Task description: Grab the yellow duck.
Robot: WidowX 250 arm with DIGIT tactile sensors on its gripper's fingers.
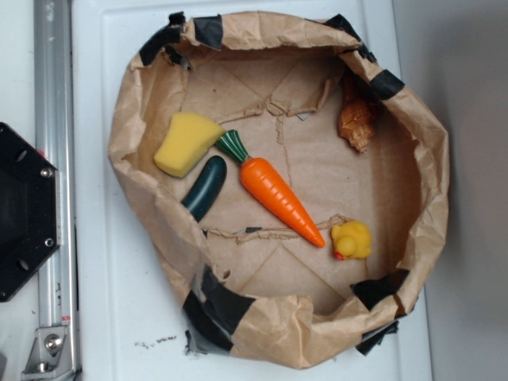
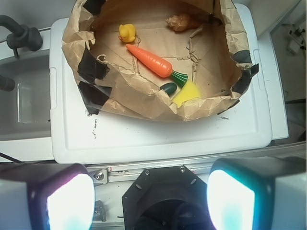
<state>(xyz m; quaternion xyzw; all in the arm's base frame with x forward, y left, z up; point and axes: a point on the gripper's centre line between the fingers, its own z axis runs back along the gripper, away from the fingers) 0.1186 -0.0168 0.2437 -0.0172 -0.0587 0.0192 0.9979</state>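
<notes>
The yellow duck (image 1: 352, 240) (image 2: 126, 32) sits on the floor of a brown paper bag (image 1: 151, 87) (image 2: 144, 103), just past the tip of the orange carrot (image 1: 278, 193) (image 2: 149, 60). My gripper (image 2: 150, 201) shows only in the wrist view, with its two fingers (image 2: 69, 201) wide apart and nothing between them. It hangs above the robot's black base (image 2: 165, 199), well short of the bag and far from the duck. The exterior view does not show the gripper.
In the bag also lie a yellow sponge wedge (image 1: 186, 141) (image 2: 187, 93), a dark green cucumber (image 1: 205, 187) (image 2: 168, 87) and a brown seashell. The bag's crumpled walls, patched with black tape, stand up round everything. It rests on a white lid (image 2: 158, 139).
</notes>
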